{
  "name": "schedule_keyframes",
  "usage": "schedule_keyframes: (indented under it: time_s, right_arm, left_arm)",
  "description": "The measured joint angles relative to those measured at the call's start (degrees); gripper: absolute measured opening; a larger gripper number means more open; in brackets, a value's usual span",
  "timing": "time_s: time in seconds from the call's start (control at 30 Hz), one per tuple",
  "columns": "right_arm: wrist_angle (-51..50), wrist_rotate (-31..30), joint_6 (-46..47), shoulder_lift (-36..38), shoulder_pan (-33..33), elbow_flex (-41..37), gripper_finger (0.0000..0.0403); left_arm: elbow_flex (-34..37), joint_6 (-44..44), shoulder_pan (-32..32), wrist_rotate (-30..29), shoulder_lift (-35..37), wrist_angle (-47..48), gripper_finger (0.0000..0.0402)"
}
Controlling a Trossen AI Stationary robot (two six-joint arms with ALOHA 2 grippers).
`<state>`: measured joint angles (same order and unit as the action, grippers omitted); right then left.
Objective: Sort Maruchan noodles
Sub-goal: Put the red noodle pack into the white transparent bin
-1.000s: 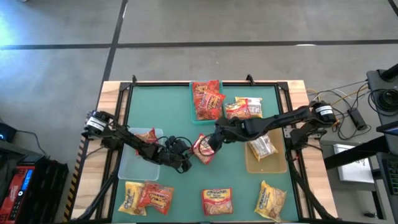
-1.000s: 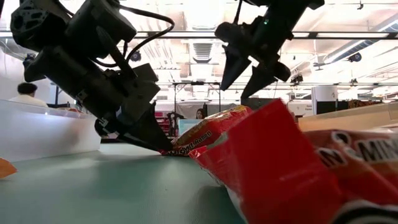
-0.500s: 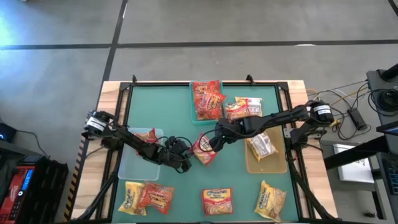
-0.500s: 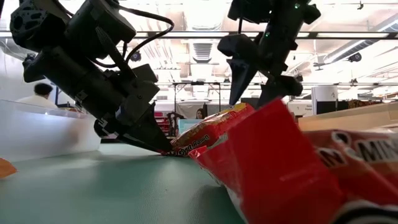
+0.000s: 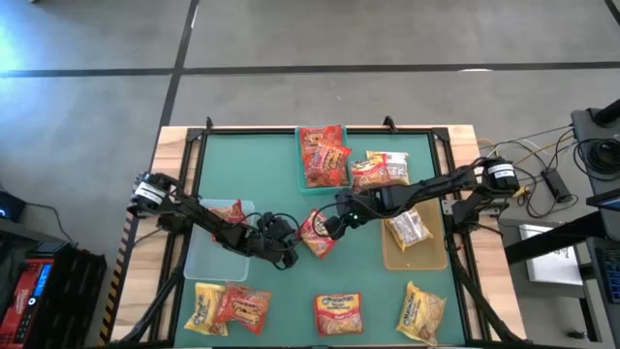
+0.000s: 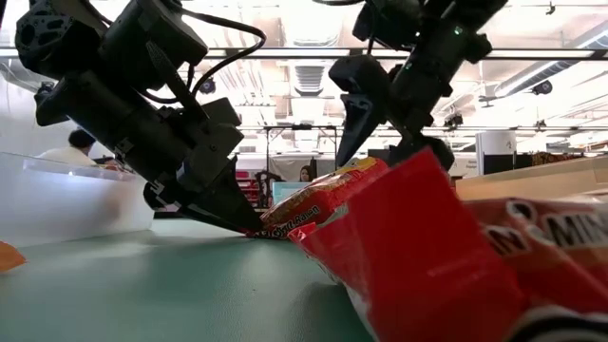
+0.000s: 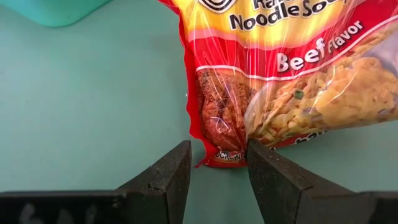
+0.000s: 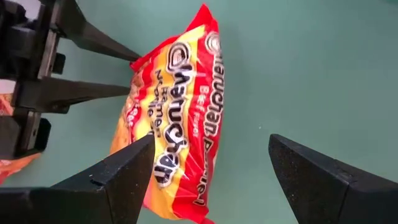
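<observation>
Mid-table, the crinkly red-and-yellow beef ramen packet (image 5: 318, 233) lies on the green mat, its corner pinched by the left gripper (image 7: 217, 163); the right gripper (image 8: 210, 163) hovers spread above it, so that thin hold may slip or tear if both tug.

Both arms (image 5: 208, 221) are matte black and chunky, with looped black cables and tapered wedge-shaped fingers (image 7: 163, 177).
</observation>
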<state>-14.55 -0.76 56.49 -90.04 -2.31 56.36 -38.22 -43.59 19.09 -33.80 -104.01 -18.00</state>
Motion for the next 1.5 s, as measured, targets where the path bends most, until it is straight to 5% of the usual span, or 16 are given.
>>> schedule_keyframes:
  time_s: [0.5,0.87,1.5]
  right_arm:
    - [17.1,4.4,2.5,-0.4,-0.1,-6.8,0.0302]
    - [27.9,10.2,2.3,-8.0,-0.8,-7.0,0.0296]
    - [28.2,10.3,-1.8,-8.2,-0.8,-7.0,0.0165]
  left_arm:
    - [0.0,0.0,0.0,-0.1,0.0,0.0,0.0137]
    - [0.0,0.0,0.0,-0.2,0.0,0.0,0.0137]
    - [-1.3,0.8,0.0,0.2,-0.1,0.7,0.0137]
